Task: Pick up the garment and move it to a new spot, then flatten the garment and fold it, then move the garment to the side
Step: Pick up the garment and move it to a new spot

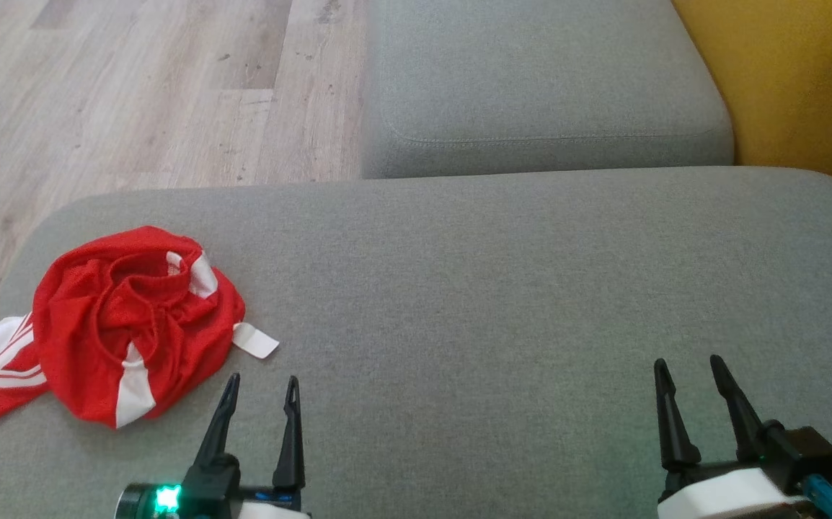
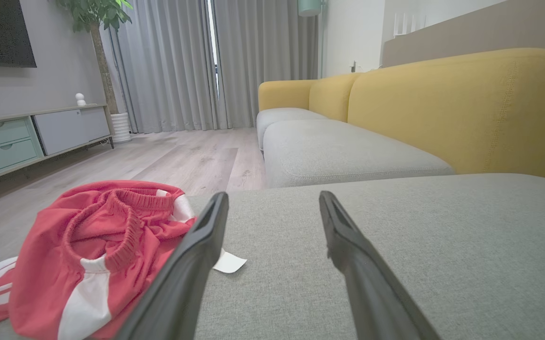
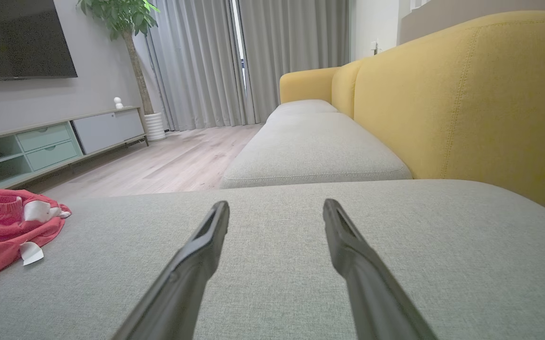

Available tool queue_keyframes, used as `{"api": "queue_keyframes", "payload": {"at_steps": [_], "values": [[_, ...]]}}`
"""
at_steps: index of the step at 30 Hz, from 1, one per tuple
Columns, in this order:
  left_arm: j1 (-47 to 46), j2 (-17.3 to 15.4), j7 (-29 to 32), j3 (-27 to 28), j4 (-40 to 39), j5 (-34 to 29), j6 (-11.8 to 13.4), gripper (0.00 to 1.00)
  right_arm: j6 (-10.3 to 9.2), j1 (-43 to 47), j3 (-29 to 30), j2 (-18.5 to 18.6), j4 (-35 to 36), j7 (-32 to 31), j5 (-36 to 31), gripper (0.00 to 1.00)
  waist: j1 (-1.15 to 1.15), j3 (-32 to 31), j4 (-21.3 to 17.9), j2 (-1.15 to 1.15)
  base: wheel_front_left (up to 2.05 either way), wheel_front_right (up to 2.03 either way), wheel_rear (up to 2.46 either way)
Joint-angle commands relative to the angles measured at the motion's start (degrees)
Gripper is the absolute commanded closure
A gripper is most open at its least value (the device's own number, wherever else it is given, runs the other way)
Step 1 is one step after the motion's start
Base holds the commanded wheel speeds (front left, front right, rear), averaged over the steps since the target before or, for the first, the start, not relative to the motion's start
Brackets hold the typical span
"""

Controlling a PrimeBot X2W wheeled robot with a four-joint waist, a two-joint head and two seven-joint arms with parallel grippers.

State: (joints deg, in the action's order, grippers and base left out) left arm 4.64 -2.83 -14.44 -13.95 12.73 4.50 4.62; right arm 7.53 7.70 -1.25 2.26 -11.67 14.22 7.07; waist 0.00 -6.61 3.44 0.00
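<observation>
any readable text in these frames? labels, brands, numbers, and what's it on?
No readable text.
White tag on the red garment: looks blank, any print is too small to read.
Dark screen on the wall: blank, no logo legible.

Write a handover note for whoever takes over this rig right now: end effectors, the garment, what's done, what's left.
Left end effector: open, empty, close beside the garment.
Right end effector: open, empty, above the bare grey cushion, well clear of the garment.
Garment: red and white, crumpled at the cushion's left end, not gripped.
Done: nothing yet.
To do: pick up, relocate, flatten, fold, move aside.
</observation>
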Motion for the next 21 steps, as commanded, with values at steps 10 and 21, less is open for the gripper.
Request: {"api": "queue_keyframes", "payload": {"at_steps": [10,21], "values": [[-2.75,-0.05,-0.56,2.33,0.36,0.67,1.35,0.0,-0.04,-1.54,-1.2,0.62,1.17,0.78,0.63,0.0,0.0,0.15,1.43,0.0,0.0,0.0,0.0],[-4.22,-0.05,-0.56,4.09,0.23,0.27,2.73,0.0,-0.04,-2.18,-1.48,0.62,1.19,0.78,1.34,0.0,0.0,2.51,11.04,0.0,0.0,0.0,0.0]]}}
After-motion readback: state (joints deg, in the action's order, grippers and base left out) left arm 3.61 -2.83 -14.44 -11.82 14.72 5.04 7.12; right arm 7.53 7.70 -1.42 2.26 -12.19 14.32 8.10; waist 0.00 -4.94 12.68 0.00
